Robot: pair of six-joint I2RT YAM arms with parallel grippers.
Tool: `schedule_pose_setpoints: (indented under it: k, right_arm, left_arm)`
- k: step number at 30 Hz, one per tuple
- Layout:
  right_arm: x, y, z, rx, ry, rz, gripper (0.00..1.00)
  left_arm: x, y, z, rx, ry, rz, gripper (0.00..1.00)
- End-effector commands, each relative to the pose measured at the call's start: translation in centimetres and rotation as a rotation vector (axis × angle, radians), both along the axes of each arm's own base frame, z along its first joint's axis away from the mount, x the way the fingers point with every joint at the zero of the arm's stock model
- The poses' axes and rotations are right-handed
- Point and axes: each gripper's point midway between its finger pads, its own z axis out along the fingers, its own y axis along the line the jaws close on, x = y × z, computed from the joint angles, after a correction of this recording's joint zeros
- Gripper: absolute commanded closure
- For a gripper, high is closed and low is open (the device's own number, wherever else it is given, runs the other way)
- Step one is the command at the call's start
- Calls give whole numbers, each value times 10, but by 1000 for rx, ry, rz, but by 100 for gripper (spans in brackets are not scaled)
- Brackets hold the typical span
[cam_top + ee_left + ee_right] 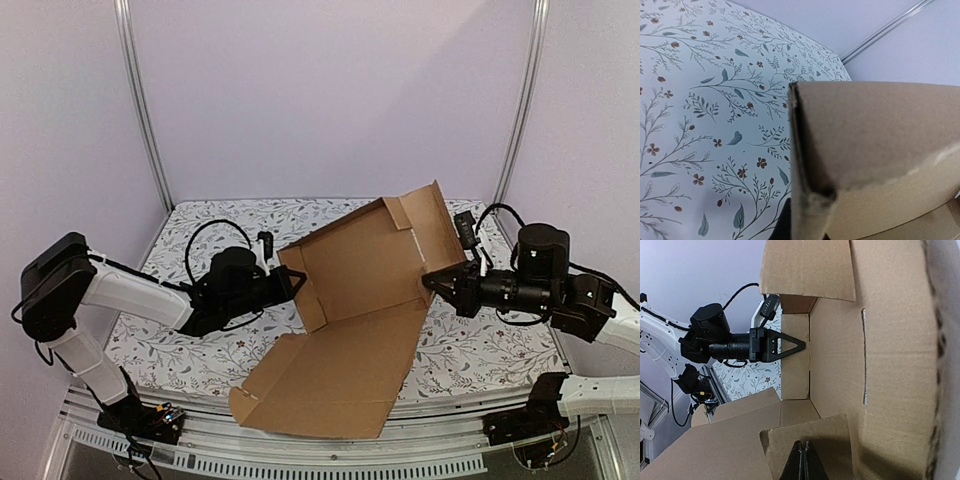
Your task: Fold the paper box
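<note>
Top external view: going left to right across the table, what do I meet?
Left arm → left claw → paper box → right claw → right arm.

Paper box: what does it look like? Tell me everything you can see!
The paper box is plain brown corrugated cardboard, unprinted, with flaps, creases and a thin slot. It is half folded: side walls stand up around a tilted middle panel, while a big flat panel lies toward the near edge of the flowery table and pokes past it. The left fingers touch its left wall; the right fingers meet its right side.
</note>
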Motion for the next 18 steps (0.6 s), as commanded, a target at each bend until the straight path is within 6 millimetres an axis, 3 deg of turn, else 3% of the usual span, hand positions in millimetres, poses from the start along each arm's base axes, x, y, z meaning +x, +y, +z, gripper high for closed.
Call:
schedule_pose_setpoints:
  k: [1,5,13,18]
  right_arm:
    - [3,12,-13,-5,31,2,100]
    - [3,15,-36,-75,71,7,100]
    - [-6,-1,-82,-254,130,-1,100]
    - [-8,-8,-87,-291,131,-12,100]
  left_arm:
    - [-5,-13,32,-33,-73,-49,100]
    - [-6,-11,39,-36,-91,-49,100]
    - [-5,-6,50,-80,-106,-60,100]
    - [-6,-7,53,-86,-112,-74,100]
